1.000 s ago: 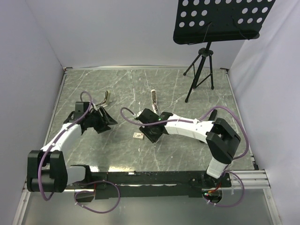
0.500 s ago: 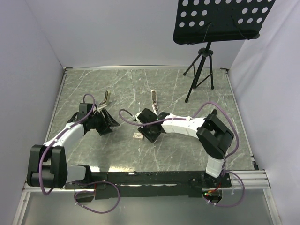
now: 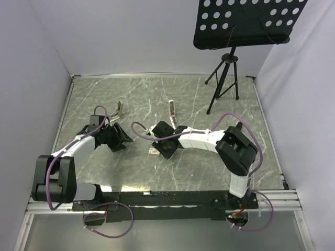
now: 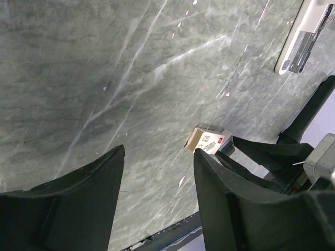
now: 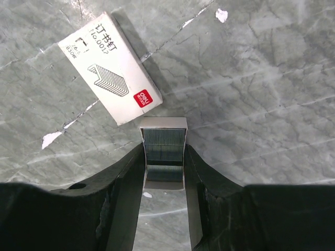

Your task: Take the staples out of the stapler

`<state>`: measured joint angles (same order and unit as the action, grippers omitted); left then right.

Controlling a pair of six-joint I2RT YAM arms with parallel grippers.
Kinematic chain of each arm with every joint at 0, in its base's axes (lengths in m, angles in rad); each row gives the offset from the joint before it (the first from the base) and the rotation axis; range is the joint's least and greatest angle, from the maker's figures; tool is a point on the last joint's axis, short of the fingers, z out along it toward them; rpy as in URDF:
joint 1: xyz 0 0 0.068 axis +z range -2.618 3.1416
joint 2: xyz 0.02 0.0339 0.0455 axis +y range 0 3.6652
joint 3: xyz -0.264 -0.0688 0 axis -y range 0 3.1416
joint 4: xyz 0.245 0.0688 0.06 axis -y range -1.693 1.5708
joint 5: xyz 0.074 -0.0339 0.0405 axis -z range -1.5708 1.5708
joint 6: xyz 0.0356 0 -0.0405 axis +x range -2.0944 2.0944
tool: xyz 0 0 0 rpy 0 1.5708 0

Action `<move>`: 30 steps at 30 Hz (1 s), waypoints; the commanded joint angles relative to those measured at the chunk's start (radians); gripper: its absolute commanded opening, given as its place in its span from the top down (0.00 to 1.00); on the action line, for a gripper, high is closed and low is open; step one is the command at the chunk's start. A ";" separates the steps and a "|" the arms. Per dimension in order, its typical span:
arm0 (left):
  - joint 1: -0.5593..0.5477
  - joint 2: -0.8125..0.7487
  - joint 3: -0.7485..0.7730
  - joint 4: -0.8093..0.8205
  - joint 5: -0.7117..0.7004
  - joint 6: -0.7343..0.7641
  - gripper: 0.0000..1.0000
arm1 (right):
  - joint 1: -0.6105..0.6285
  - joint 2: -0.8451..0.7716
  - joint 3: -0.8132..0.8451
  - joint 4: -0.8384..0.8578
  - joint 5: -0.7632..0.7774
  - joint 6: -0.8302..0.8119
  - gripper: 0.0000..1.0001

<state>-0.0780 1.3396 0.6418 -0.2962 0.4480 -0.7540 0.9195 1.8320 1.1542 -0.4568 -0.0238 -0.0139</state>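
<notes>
The cream-white stapler [image 3: 172, 111] lies on the table's far middle; it also shows in the left wrist view [image 4: 293, 44] with its metal rail exposed. My right gripper [image 3: 163, 148] [image 5: 164, 148] is low over the table, shut on a small open white tray [image 5: 163, 123] holding grey ribbed staples [image 5: 163, 145]. The white staple box sleeve [image 5: 110, 68] [image 3: 153, 151] [image 4: 208, 142] lies just beyond the tray. My left gripper [image 3: 121, 137] [image 4: 158, 151] is open and empty, left of the box.
A tan, hinged metal piece [image 3: 120, 109] lies at the far left. A black tripod music stand [image 3: 222, 83] stands at the back right. White walls enclose the table [image 3: 209, 167] on three sides.
The right arm's elbow has swung inward and its gripper has edged left toward the box. The left gripper has lowered slightly.
</notes>
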 commanded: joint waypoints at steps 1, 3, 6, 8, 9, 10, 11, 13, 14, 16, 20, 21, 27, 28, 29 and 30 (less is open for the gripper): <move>0.003 0.001 0.021 0.026 0.018 -0.007 0.40 | -0.002 0.019 0.032 0.033 -0.019 -0.001 0.59; 0.003 0.001 0.021 0.031 0.018 -0.007 0.41 | -0.001 0.019 0.033 0.041 -0.027 0.002 0.59; 0.003 0.003 0.006 0.052 0.038 -0.013 0.41 | 0.004 0.023 0.036 0.049 -0.033 0.003 0.59; 0.001 0.007 -0.007 0.061 0.046 -0.016 0.41 | 0.010 0.023 0.039 0.050 -0.036 0.006 0.59; 0.001 0.007 -0.011 0.071 0.049 -0.018 0.41 | 0.013 0.023 0.038 0.055 -0.041 0.005 0.59; 0.001 0.010 -0.016 0.075 0.054 -0.021 0.42 | 0.016 0.023 0.038 0.059 -0.045 0.005 0.59; 0.001 0.013 -0.021 0.080 0.057 -0.021 0.42 | 0.019 0.023 0.036 0.066 -0.047 0.005 0.59; 0.001 0.018 -0.024 0.089 0.064 -0.027 0.42 | 0.025 0.027 0.039 0.075 -0.051 0.005 0.59; 0.000 0.020 -0.024 0.091 0.063 -0.030 0.42 | 0.027 0.029 0.042 0.076 -0.051 0.006 0.59; 0.000 0.018 -0.027 0.098 0.064 -0.036 0.43 | 0.030 0.035 0.050 0.076 -0.047 0.008 0.59; -0.015 0.026 -0.034 0.138 0.078 -0.060 0.44 | 0.033 0.041 0.061 0.079 -0.047 0.012 0.59; -0.022 0.032 -0.034 0.144 0.081 -0.068 0.44 | 0.033 0.042 0.062 0.079 -0.048 0.012 0.59; -0.074 0.098 0.005 0.160 0.074 -0.077 0.45 | 0.039 0.047 0.075 0.084 -0.054 0.005 0.59; -0.080 0.108 0.009 0.164 0.074 -0.080 0.44 | 0.041 0.052 0.084 0.084 -0.054 -0.001 0.59; -0.092 0.115 0.012 0.169 0.074 -0.082 0.44 | 0.044 0.055 0.088 0.081 -0.054 -0.004 0.59; -0.097 0.122 0.015 0.175 0.072 -0.088 0.45 | 0.045 0.059 0.094 0.075 -0.053 -0.008 0.59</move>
<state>-0.1482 1.4425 0.6121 -0.1745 0.5007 -0.8154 0.9485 1.8610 1.1866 -0.4122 -0.0578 -0.0097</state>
